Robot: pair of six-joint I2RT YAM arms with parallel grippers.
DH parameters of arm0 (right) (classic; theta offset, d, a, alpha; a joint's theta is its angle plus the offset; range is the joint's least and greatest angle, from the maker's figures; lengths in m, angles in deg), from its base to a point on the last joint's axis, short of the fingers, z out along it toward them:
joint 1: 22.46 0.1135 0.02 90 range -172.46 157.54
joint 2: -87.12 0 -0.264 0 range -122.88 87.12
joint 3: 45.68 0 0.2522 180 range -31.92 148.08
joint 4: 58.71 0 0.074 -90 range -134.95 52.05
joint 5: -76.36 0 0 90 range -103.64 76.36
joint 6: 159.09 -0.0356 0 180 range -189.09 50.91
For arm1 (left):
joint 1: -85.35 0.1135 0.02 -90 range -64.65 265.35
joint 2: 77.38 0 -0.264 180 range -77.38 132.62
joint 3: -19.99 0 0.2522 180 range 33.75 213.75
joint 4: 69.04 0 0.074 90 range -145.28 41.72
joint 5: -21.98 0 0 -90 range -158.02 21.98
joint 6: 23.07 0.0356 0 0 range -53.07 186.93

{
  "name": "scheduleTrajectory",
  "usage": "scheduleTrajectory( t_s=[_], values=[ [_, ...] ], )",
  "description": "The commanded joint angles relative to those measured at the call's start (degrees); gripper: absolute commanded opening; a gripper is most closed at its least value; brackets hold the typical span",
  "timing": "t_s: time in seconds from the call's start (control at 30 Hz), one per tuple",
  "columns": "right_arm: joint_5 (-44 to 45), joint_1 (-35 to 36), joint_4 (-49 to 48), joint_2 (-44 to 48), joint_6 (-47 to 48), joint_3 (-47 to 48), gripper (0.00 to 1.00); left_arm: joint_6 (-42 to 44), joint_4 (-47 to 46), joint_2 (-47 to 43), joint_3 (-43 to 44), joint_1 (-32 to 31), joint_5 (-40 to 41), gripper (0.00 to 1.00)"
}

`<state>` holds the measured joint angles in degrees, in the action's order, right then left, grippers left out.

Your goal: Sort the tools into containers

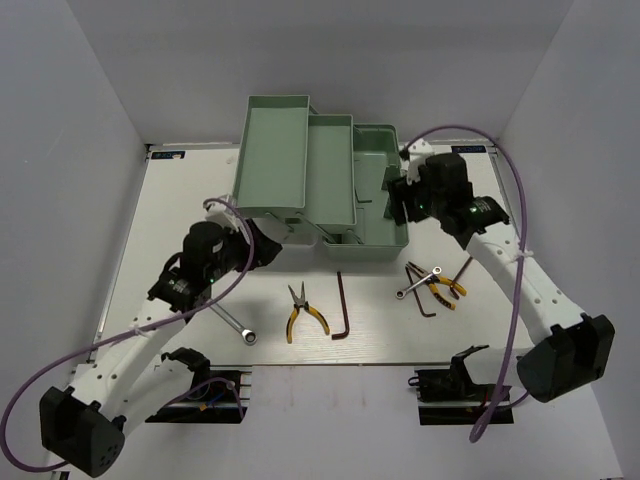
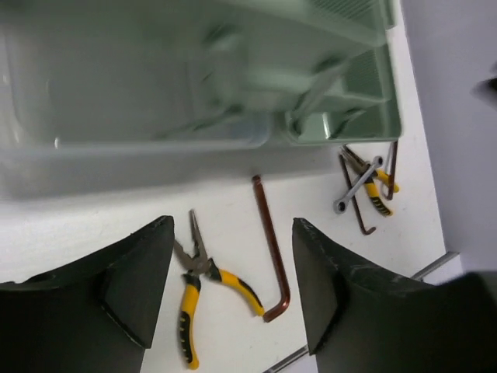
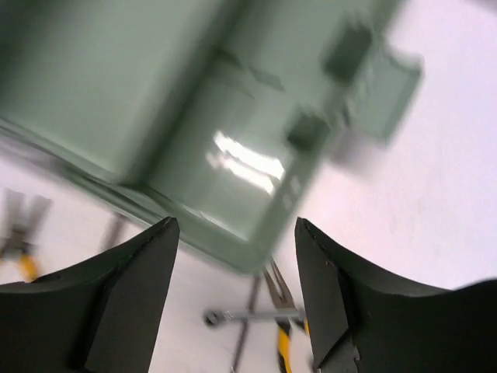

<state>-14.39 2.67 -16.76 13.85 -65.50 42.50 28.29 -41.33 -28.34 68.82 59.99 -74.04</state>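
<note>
Left gripper (image 2: 231, 225) gapes empty at frame bottom, pliers (image 2: 203, 270) on the table below centre between its fingers (image 2: 132, 295); right gripper (image 3: 234, 224) likewise wide, beside the toolbox (image 1: 275, 150) upper centre; sorting seemingly unstarted; next: descend, pinch the pliers.

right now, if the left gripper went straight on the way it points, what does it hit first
Most likely the toolbox, whose near wall fills the view ahead of the left gripper, jaws open. The pliers and hex key lie lower, on the table; depth is unclear.
</note>
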Motion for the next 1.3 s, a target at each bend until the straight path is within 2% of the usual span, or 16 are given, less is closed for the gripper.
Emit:
scheduleTrajectory(
  t_s=[0.0, 0.03, 0.13, 0.17, 0.2, 0.23, 0.27, 0.33, 0.37, 0.4, 0.5, 0.57, 0.7, 0.8, 0.87, 1.27],
  values=[
    [11.1, -3.1, 8.4, -0.6, 2.6, -7.2, 0.68, 11.4, 9.9, 0.9, 10.6, -0.6, -1.6, 0.73],
    [11.2, -4.3, 10.6, 0.6, 3.3, -9.2, 0.68, 17.7, 12.2, 2.5, 16.6, -0.6, -3.1, 0.75],
    [10.1, -7.3, 8.8, 6.4, 6.3, -20.5, 0.47, 29.8, 21.5, 9.9, 25.7, -0.6, -10.1, 0.73],
    [7.7, -7.7, 6.7, 8.0, 9.2, -24.7, 0.23, 32.1, 23.2, 12.7, 26.9, -1.1, -11.5, 0.44],
    [6.9, -8.7, 6.3, 9.1, 10.1, -28.1, 0.07, 33.0, 24.1, 13.3, 26.9, -2.0, -10.5, 0.21],
    [4.8, -9.0, 6.2, 11.0, 11.0, -29.1, 0.0, 33.0, 22.0, 13.3, 25.4, -2.6, -10.5, 0.03],
    [1.4, -9.5, 6.8, 12.3, 11.8, -31.2, 0.0, 33.0, 20.3, 12.1, 23.9, -3.1, -12.3, 0.0],
    [-3.2, -10.3, 6.1, 13.6, 16.0, -34.8, 0.06, 31.8, 16.0, 10.8, 19.7, -3.7, -13.2, 0.02],
    [-4.2, -10.8, 4.9, 14.0, 17.6, -35.5, 0.15, 31.8, 15.2, 10.8, 18.6, -3.7, -10.9, 0.27],
    [-5.1, -10.9, 4.1, 14.5, 18.9, -36.1, 0.38, 31.1, 14.5, 10.8, 16.9, -4.3, -10.1, 0.37],
    [-11.7, -11.1, 4.1, 14.7, 29.0, -38.2, 0.73, 31.1, 13.9, 9.3, 15.4, -5.0, -7.3, 0.6],
    [-18.0, -11.6, 3.6, 15.7, 39.5, -41.3, 0.79, 31.1, 13.9, 8.1, 13.8, -5.0, -5.9, 0.62],
    [-22.1, -12.1, -0.2, 13.2, 59.7, -44.5, 0.74, 31.1, 12.7, 4.5, 8.7, -5.0, -4.5, 0.63],
    [-24.2, -12.9, 2.5, 7.5, 67.1, -38.6, 0.54, 31.1, 12.7, 1.8, 6.5, -5.0, -3.4, 0.63],
    [-25.9, -13.2, 6.8, 6.0, 72.0, -34.7, 0.48, 31.1, 12.7, 1.1, 6.5, -5.0, -2.8, 0.63],
    [-28.1, -16.6, 19.6, -3.8, 95.5, -28.4, 0.48, 31.1, 12.7, 0.4, 6.5, -5.0, -2.8, 0.65]
  ],
)
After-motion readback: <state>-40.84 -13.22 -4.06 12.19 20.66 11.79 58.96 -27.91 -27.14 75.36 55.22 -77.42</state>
